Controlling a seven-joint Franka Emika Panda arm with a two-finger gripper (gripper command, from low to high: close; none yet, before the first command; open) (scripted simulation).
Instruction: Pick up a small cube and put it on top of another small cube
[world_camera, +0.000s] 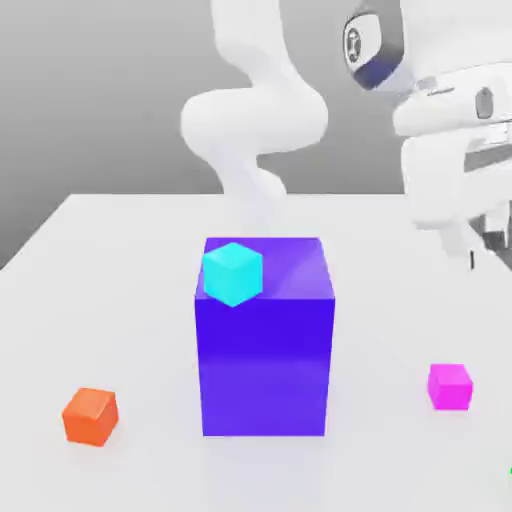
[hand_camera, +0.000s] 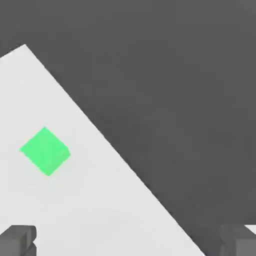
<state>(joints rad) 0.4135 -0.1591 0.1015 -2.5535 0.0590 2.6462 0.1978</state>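
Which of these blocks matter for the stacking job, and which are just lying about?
In play:
- magenta small cube
- gripper, open, holding nothing

Possible bases, undecided:
- orange small cube
- cyan small cube on the big block
- green cube

Lying about:
- big blue-purple block

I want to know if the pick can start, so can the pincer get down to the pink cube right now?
Probably yes. The pink cube sits alone on the table, apart from the blue block, with nothing on top. The open pincer hangs above and beyond it, so a clear descent looks possible.
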